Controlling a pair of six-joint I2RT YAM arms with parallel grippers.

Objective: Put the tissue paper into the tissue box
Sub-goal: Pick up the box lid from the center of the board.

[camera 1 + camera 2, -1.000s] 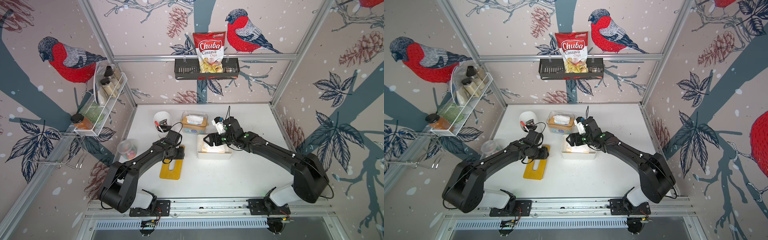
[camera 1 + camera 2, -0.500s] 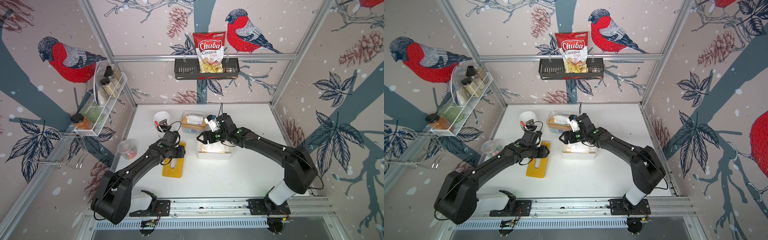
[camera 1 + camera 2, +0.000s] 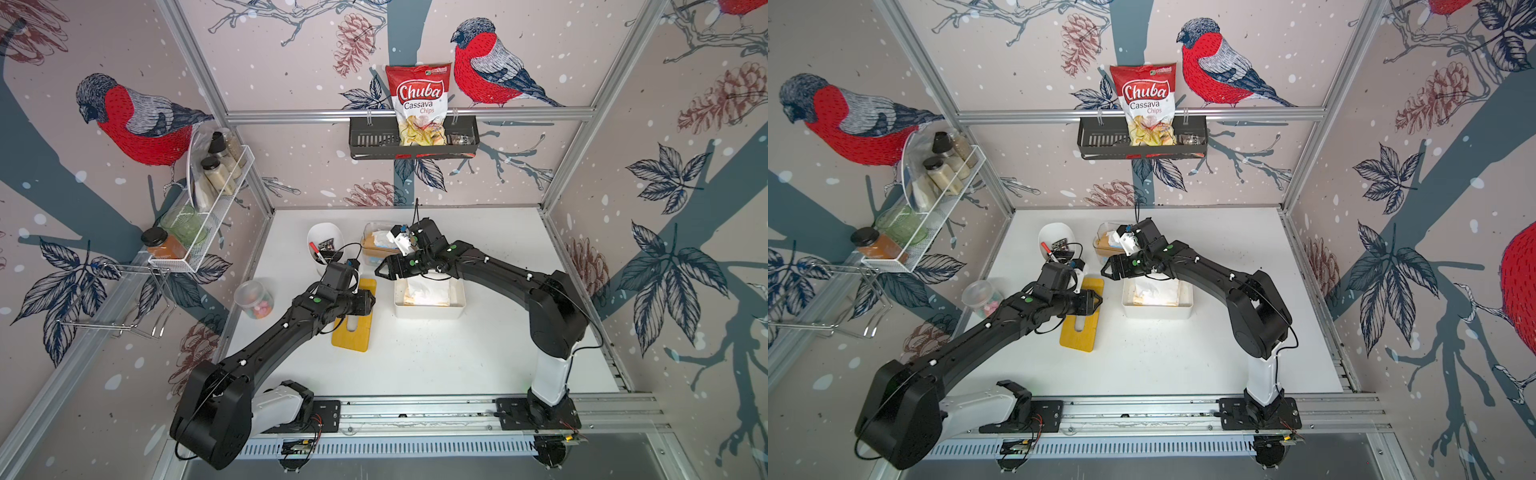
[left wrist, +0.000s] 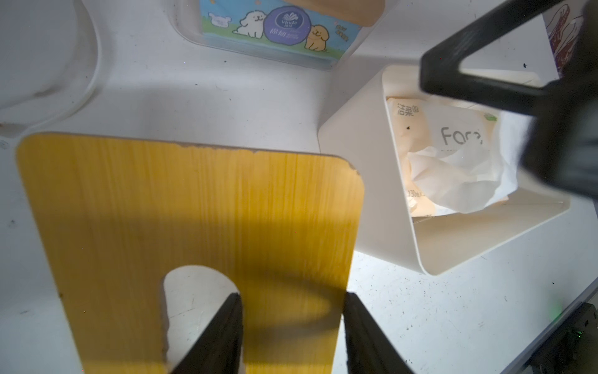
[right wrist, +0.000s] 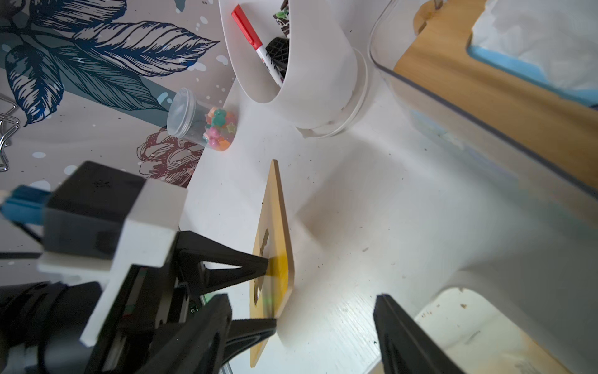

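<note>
Left fingers (image 3: 369,302) pinch the yellow wooden slotted board (image 3: 353,332); right fingers (image 3: 384,270) are spread wide with nothing between them.

One left finger sits in the board's slot and one at its long edge, gripping the strip between. The right wrist hangs over the white rectangular open-topped box (image 3: 428,312), hiding its far left corner in both top views and blurring across it in the left wrist view. The cream tissue-paper pack (image 3: 428,291) lies flat inside the box, printed face up, with its long axis along the box's length. A crumpled white sheet covers its middle. The clear plastic box with a wooden lid (image 3: 372,249) is partly hidden behind that wrist. The white bench (image 3: 498,353) is bare to the right of the white box and in front of it.
</note>
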